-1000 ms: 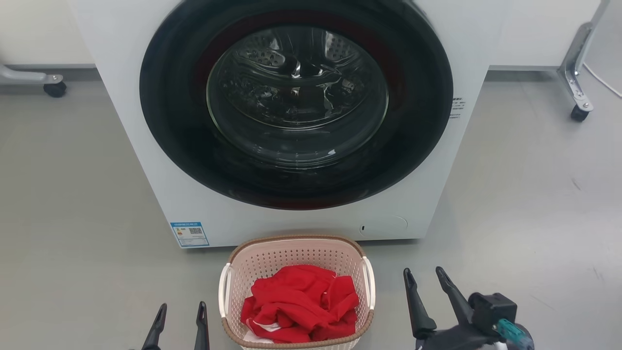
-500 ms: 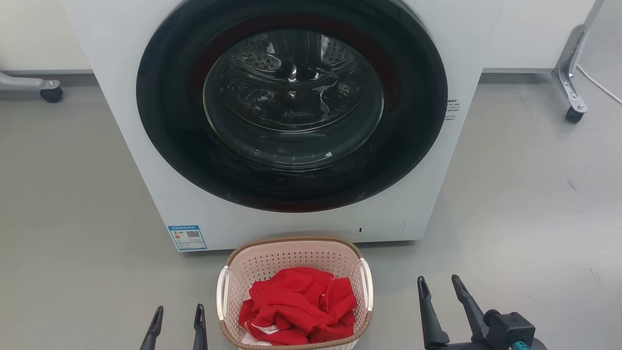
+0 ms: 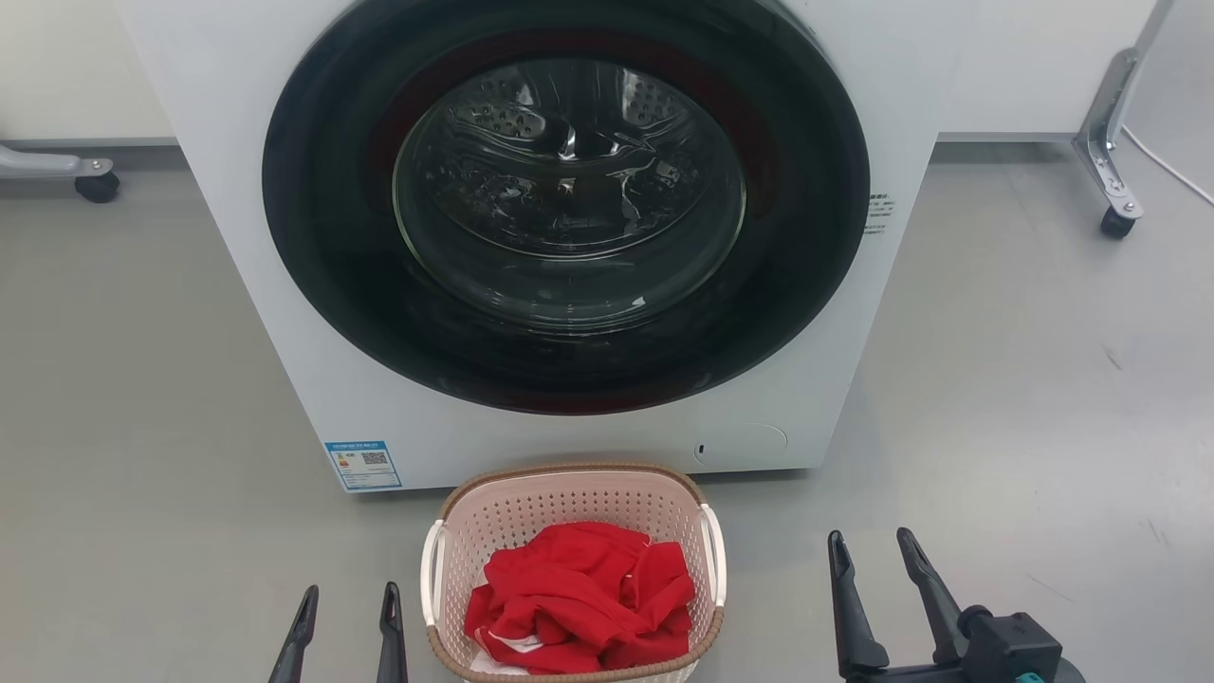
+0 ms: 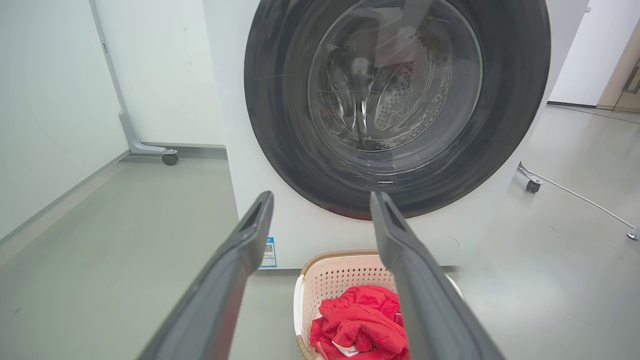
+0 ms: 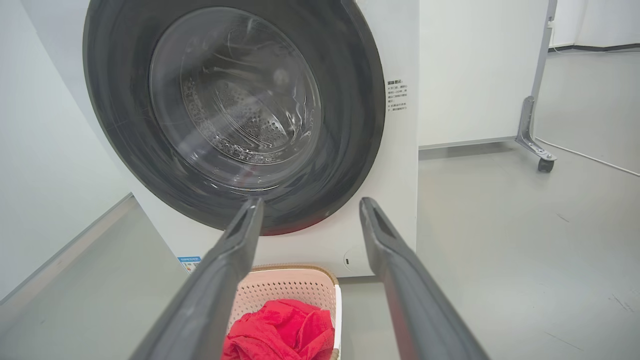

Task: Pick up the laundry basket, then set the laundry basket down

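Laundry basket [image 3: 569, 501] on floor, just before washer [image 3: 285, 332], long axis pointing away from robot. It lies between the arms: left end effector [image 3: 349, 607] nearer, right end effector [image 3: 871, 550] farther (both spread apart, empty).

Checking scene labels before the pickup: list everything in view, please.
washer: 1, white with black door ring, centre back, door shut
label: 1, blue, washer's lower left corner
basket: 1, pale pink with brown rim and white handles, on the floor in front of the washer
cloth: 1 heap, red, inside the basket
caster legs: 2, grey metal with black wheels, back left and back right
cable: 1, white, on the floor at far right
floor: grey
left gripper: dark, open, empty, left of the basket
right gripper: dark, open, empty, right of the basket
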`<state>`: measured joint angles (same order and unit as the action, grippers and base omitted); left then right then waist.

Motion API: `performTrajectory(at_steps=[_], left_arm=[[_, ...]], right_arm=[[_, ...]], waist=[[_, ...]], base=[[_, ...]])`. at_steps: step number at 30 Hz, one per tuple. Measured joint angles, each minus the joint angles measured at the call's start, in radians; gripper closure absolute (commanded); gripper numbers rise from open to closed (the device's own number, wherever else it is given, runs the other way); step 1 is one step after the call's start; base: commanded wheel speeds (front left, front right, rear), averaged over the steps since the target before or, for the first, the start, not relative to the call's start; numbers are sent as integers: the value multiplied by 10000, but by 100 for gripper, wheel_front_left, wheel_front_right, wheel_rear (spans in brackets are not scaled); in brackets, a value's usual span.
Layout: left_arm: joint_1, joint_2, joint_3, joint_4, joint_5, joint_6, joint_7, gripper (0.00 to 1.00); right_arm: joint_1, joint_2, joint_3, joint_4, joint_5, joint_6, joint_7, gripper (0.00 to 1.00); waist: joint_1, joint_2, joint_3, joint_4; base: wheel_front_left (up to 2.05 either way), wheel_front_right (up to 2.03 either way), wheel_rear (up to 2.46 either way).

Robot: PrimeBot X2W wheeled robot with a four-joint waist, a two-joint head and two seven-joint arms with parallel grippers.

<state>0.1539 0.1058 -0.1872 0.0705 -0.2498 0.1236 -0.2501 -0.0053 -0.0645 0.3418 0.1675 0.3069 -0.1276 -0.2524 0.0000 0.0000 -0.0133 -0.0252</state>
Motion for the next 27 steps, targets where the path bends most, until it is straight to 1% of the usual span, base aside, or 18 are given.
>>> performTrajectory(at_steps=[9,10,17,20,22,27], left_arm=[[3,-46,40,-46,79,0,0,0],[3,-48,54,-48,81,0,0,100],[25,-121,56,487,21,-12,23,100],[22,-127,123,518,-142,-102,121,100],[10,-132,178,548,-428,-107,198,100],[-24,-150,311,631,-1131,-276,387,100]], right_arm=[[192,56,-109,-199,-184,0,-2,0],[192,63,-123,-240,-211,0,-2,100],[431,71,-125,291,-211,19,59,100],[412,73,-253,288,81,63,130,100],[407,75,-349,295,261,132,150,100],[375,82,-577,330,965,236,382,100]], waist=[[0,0,27,1],[0,0,31,1],[0,0,38,3],[0,0,45,11],[0,1,48,17],[0,1,54,30]], base=[[0,0,0],[0,0,0],[0,0,0],[0,0,0],[0,0,0],[0,0,0]])
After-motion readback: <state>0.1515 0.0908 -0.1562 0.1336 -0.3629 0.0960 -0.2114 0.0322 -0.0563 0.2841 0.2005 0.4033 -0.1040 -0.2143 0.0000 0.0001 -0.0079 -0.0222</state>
